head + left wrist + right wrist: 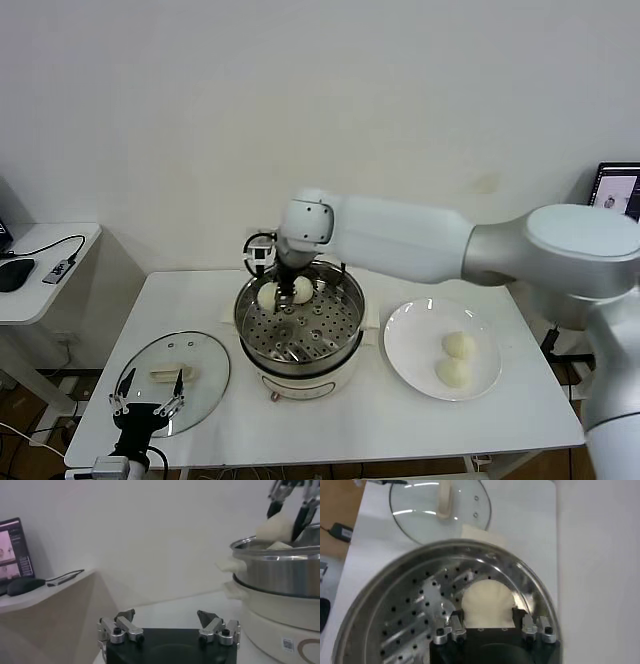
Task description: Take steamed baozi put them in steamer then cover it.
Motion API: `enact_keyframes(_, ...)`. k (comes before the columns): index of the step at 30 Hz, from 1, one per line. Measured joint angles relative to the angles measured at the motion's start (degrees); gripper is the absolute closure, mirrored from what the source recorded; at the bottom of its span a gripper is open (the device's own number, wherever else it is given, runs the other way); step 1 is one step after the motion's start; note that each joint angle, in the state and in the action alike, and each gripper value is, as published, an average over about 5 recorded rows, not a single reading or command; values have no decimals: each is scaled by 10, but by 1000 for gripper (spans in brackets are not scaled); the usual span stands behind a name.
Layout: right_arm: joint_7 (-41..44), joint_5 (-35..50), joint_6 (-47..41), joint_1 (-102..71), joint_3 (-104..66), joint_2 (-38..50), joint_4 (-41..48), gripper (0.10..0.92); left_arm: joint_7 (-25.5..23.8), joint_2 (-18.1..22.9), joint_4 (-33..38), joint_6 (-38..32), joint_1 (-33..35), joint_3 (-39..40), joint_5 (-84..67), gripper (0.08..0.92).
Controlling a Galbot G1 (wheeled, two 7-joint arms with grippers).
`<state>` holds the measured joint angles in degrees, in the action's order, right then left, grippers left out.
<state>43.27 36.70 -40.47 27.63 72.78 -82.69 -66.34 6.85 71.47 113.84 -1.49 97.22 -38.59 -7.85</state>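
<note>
Shiny perforated steel steamer, clear glossy glass lid, smooth matt dough baozi, glossy white plate

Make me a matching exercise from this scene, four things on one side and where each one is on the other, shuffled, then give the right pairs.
Things:
1. clear round glass lid with cream handle
2. right claw
3. flat round white plate
4. left claw

Places:
A. just above the shiny round stainless-steel steamer, shut on a cream-white round baozi
B. to the steamer's right, holding two buns
C. open, low at the table's front left edge
D. flat on the table, left of the steamer

Pairs: 1-D, 2-A, 3-B, 4-C
</note>
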Motion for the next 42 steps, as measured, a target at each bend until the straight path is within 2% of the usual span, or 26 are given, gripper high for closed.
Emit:
enact_keyframes(12,-9,-10,-8,-32,2,-20,29,419,0,-1,-4,-6,-1,-1,-1,177)
enact_keyframes(15,-9,-10,-9,-35,0,-20,29,371,0,-1,-5,-6,-1,-1,0,177)
enact_keyframes(20,-1,-12,-9,-28,-8,-11,19,240,-2,0,-4,-6,-1,-2,3,177)
enact_keyframes(24,17,-16,-10,-7,-12,9,-3,206,-1,0,-6,-6,-2,-4,3,177)
enact_keyframes(32,64,-31,-6,59,3,92,-88,202,0,-4,-13,-6,-5,-5,-1,177)
enact_keyframes(42,129,-89,34,112,21,268,-217,203,1,-11,-13,0,-3,3,-1,177)
